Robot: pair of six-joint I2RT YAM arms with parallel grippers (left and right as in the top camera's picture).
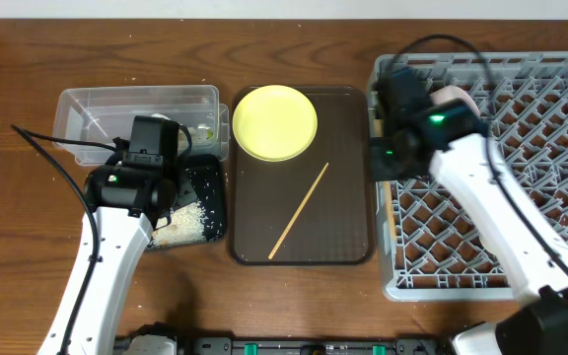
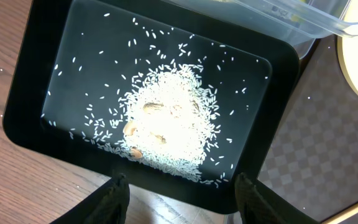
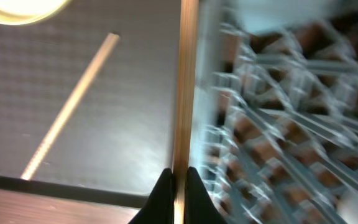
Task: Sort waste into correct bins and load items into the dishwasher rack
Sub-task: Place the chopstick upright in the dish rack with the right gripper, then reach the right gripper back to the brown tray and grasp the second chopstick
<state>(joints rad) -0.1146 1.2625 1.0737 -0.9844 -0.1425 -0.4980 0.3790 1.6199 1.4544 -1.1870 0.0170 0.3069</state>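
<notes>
Right gripper (image 3: 179,178) pinches chopstick (image 3: 185,81), lengthwise beside rack (image 3: 278,124). Second chopstick (image 1: 299,210) diagonal on brown tray (image 1: 348,197). Left gripper (image 2: 182,190) spread over rice (image 2: 166,124).

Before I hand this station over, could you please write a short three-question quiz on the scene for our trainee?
1. True or false: the rice grains lie in the black tray.
2. What does the right hand grip? A) a tissue B) a chopstick C) a cup
3. Fill in: the yellow plate rests on the ___ serving tray.

Key: 1 true; 2 B; 3 brown.
</notes>
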